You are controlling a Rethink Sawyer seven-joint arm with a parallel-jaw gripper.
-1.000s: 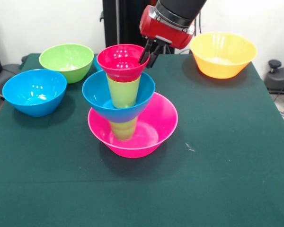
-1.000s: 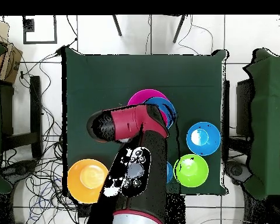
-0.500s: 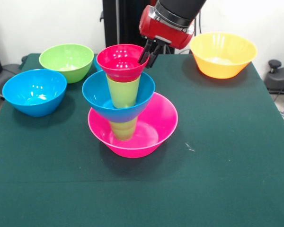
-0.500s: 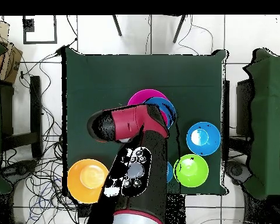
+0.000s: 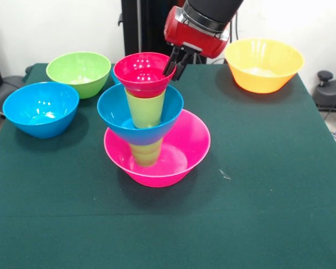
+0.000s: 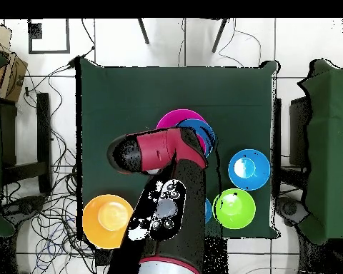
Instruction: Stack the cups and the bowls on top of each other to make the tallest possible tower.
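Blue bowl [image 5: 40, 108]: sits on the bench [image 5: 257, 185] at the left, apart from the stack.
Green bowl [image 5: 78, 73]: stands behind the blue one, near the far left corner.
Tower [image 5: 148, 117]: pink bowl [image 5: 182, 157] at the base, a green cup [image 5: 145, 152] in it, a medium blue bowl [image 5: 115, 115] on that, a second green cup [image 5: 145, 107] above, and the small red bowl [image 5: 141, 73] on top.
Gripper [image 5: 175, 65]: jaws are clenched on the red bowl's right rim, same as half a second ago; the bowl has barely shifted left.
Orange bowl [image 5: 263, 64]: far right, well apart from the tower.
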